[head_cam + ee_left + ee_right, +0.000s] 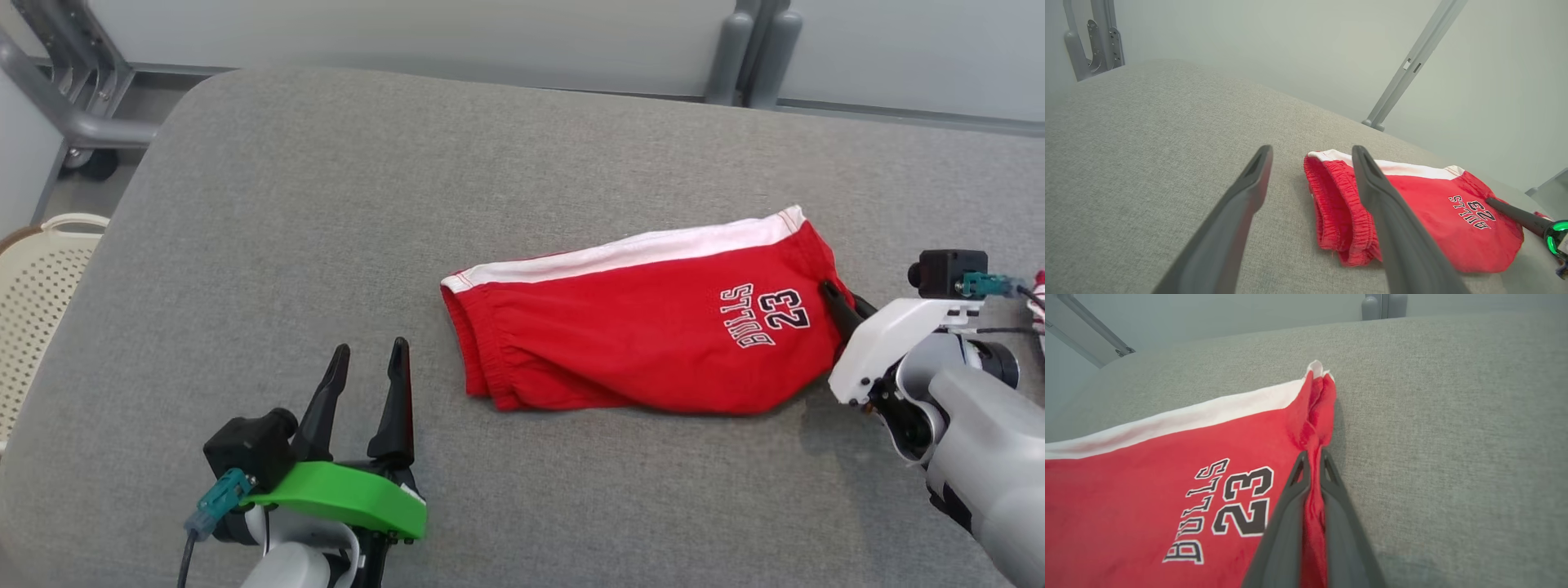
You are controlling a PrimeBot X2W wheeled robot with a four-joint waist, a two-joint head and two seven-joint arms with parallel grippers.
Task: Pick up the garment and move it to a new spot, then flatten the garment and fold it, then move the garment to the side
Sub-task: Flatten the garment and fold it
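At one end of the shorts (pixel 645 335) the right gripper (pixel 1312 459) pinches the hem, the left gripper (pixel 371 347) gapes idle; best slide low and slowly, keeping the fold.

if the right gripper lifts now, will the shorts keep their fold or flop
Probably flop: the shorts are thin cloth, already puckered where the right gripper pinches one edge. Held by that edge alone, the fold would likely fall open and dangle. They look light, so the pinch should hold.
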